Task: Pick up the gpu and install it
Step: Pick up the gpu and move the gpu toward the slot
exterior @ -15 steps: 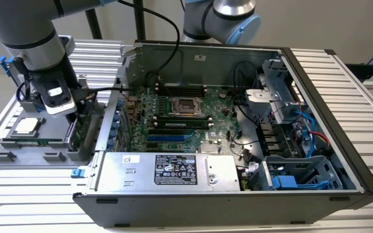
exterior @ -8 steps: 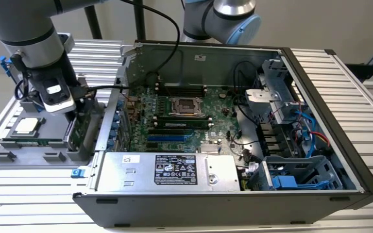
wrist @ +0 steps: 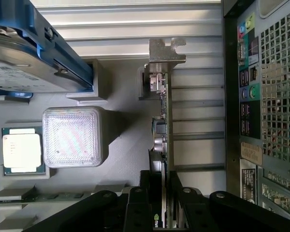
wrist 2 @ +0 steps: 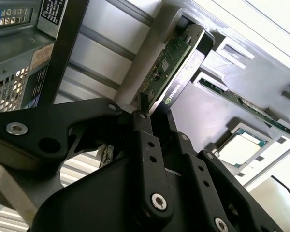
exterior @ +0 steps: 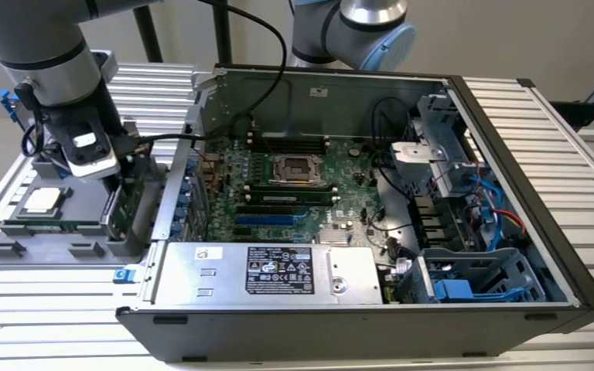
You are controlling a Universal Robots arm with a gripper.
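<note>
arm point(exterior: 52, 66): reaching down just outside computer case point(exterior: 328, 340), at the exterior view's left | wrist point(exterior: 83, 127): vertical | gripper point(wrist: 162, 187): pointing down, closed tight across gpu point(wrist: 164, 113) edge

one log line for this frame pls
gripper: straddling gpu | gpu: on edge in gray tray, beside open computer case | install: not yet done

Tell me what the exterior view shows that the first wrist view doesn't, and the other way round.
Exterior view: the open case with its motherboard and power supply. First wrist view: the rear port panel and the silver bracket on the gpu. Both: the gripper over the gpu, which stands on edge in the gray holder, with the processor nearby.
</note>
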